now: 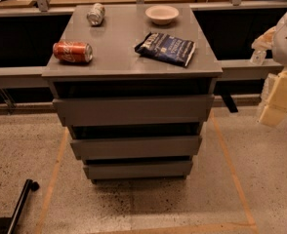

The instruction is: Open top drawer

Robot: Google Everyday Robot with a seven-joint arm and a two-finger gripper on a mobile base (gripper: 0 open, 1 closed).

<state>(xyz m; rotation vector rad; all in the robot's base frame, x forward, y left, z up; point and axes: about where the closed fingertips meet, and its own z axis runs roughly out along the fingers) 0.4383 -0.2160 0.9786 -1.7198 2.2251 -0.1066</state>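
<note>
The top drawer [133,110] is the widest grey front panel, flat and without a handle, just under the cabinet's countertop [119,65]. A dark gap shows above its panel. The medium drawer [136,146] and the narrowest drawer [137,169] sit below it. My gripper [280,94], cream and white, hangs at the right edge of the camera view. It is to the right of the cabinet above the countertop's height, apart from it and holding nothing I can see.
On the countertop lie a red cola can [72,51] on its side, a silver can [95,14], a white bowl [162,14] and a dark blue snack bag [166,48]. A black wheeled leg [19,204] is at the bottom left. Orange tape [231,169] marks the floor around the cabinet.
</note>
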